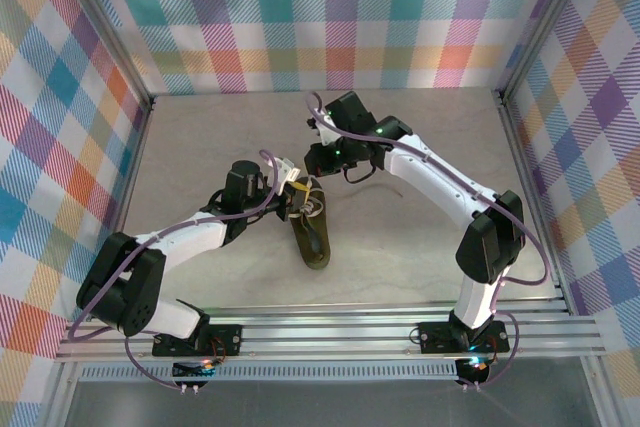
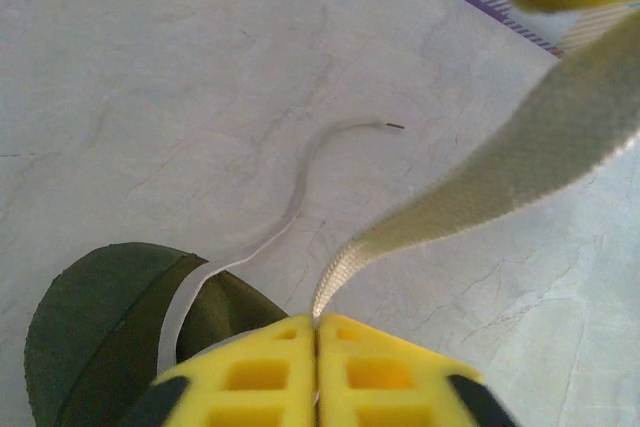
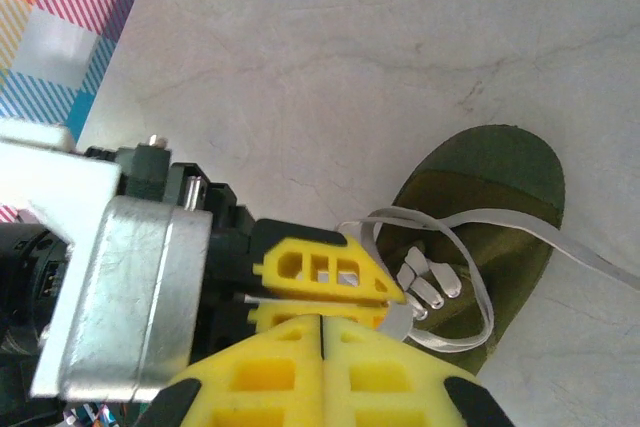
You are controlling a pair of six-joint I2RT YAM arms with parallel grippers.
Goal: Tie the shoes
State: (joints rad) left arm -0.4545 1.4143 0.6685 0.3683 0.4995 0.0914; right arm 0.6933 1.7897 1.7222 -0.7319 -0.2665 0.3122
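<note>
Top cam: fixed, high, behind arm bases, looks down on the whole table (image 1: 200, 147), farthest off. L wrist cam: v. close, looks out over the left gripper (image 2: 318, 325) at the tabletop. R wrist cam: same setup over the right gripper (image 3: 322, 325). All 3 share the shoe (image 1: 315, 237); both wrist cams share the lace (image 2: 290, 212).

No readable text or labels
</note>
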